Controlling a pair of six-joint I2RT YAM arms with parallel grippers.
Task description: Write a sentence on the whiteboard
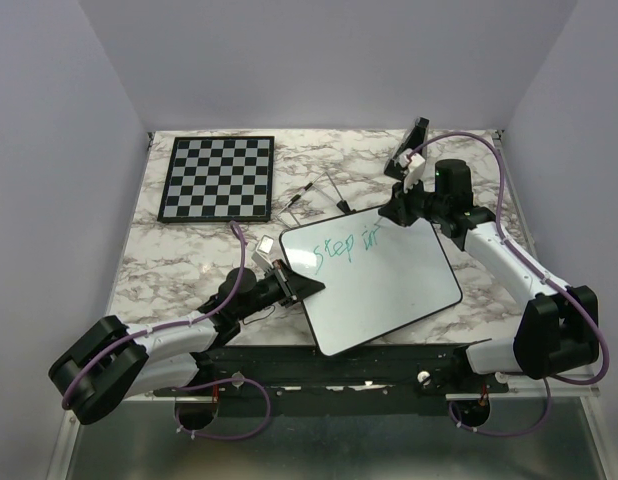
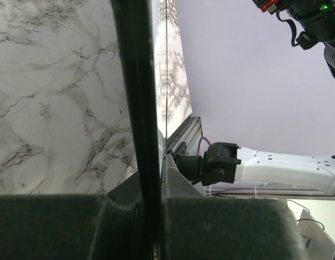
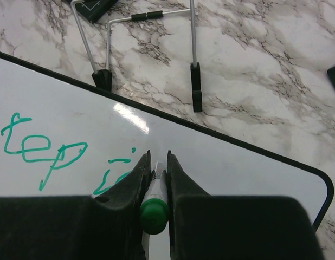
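Risk of smearing: my right tool [image 3: 156, 162] sat low over the fresh teal strokes, and a dragged finger would likely have smudged "in".
Risk of slipping: the whiteboard [image 1: 389, 290] sat skewed on the surface [image 1: 169, 270], one corner reaching the near edge. If my left tool [image 1: 289, 283] lost its hold, pen pressure could have swung the board.
Risk to the stroke: too light a press would probably have left gaps.
Left tool: pressed together on the board's left rim.
Right tool: pinching the green marker [image 3: 154, 214], tip down at the board.
State of the sentence [image 1: 341, 251]: it read "Step in", teal and slanted, on the board's upper left part.
Board's look: glossy white with a thin black rim, rounded corners and a glare patch beside the writing.
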